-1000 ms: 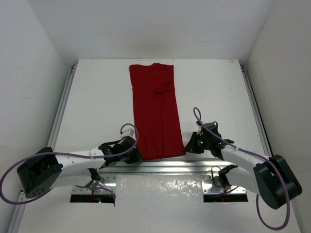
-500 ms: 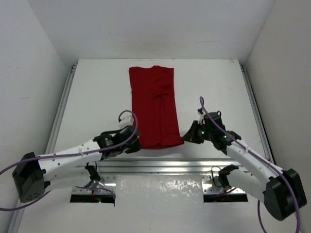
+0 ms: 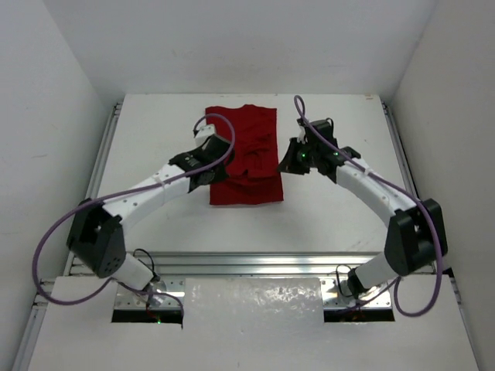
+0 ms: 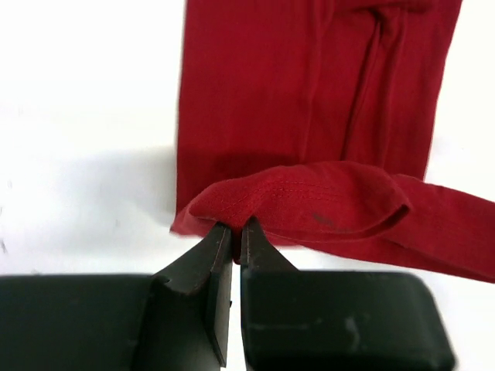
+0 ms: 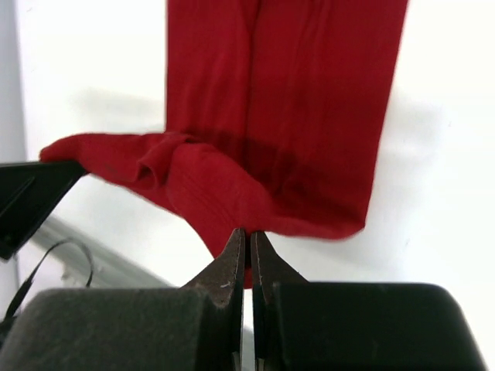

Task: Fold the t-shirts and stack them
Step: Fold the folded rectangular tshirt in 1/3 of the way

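The dark red t-shirt (image 3: 246,158) lies as a long narrow strip on the white table, its near end lifted and carried back over the rest. My left gripper (image 3: 213,164) is shut on the hem's left corner; in the left wrist view (image 4: 234,232) the hem (image 4: 309,205) hangs across above the flat cloth. My right gripper (image 3: 287,164) is shut on the hem's right corner; the right wrist view (image 5: 247,236) shows the cloth (image 5: 294,116) pinched at the tips and draped down.
A metal rail (image 3: 255,263) runs along the table's near edge. White walls (image 3: 54,116) enclose the table on the left, right and back. Purple cables (image 3: 58,239) loop off both arms.
Both grippers have carried the shirt's near hem away from the front edge toward the far end, folding the strip over itself. Both arms are stretched much farther out.
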### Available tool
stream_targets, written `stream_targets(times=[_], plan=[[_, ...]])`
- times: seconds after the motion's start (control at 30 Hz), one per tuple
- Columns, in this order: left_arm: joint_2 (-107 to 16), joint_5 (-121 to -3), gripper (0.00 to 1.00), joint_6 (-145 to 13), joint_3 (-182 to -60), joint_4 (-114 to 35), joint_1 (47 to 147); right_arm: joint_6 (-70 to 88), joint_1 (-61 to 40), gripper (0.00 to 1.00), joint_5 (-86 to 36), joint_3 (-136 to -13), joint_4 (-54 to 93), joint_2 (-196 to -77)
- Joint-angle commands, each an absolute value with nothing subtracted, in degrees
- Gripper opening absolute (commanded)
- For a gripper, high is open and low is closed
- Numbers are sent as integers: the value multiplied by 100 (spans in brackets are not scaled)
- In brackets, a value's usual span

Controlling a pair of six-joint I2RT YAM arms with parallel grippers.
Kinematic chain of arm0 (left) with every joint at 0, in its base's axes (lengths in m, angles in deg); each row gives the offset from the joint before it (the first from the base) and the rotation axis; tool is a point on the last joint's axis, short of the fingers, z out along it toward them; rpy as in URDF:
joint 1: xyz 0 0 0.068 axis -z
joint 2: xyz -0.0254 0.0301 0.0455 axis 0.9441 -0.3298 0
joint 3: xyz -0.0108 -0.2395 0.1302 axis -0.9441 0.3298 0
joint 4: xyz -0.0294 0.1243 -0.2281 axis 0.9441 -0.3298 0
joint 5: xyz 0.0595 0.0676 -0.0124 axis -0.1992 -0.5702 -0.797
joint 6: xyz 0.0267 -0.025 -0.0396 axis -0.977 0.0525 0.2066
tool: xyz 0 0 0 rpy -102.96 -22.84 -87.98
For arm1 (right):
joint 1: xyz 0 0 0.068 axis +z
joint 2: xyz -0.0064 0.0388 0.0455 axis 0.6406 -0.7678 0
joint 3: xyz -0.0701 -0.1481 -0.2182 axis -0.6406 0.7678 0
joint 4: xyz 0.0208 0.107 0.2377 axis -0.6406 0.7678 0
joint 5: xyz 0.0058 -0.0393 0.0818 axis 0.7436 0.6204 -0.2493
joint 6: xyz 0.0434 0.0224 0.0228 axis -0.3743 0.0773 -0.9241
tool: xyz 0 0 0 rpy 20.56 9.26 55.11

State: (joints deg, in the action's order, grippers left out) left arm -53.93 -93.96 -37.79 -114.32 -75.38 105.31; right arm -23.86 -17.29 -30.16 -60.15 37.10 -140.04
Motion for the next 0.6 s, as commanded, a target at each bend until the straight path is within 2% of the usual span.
stream_targets(times=[0.0, 0.17, 0.57], plan=[[-5911, -9575, 0, -4556, -12029, -7324, 10397, -2076, -1866, 0, -3006, -6603, 3885, -14589], [-6500, -9496, 0, -4733, -12609, -7192, 10020, -1901, -2059, 0, -3068, -7692, 4087, -15555], [-7696, -9048, 0, -5224, -13392, -6640, 9439, -1698, -2331, 0, -3077, -9274, 4447, -17138]])
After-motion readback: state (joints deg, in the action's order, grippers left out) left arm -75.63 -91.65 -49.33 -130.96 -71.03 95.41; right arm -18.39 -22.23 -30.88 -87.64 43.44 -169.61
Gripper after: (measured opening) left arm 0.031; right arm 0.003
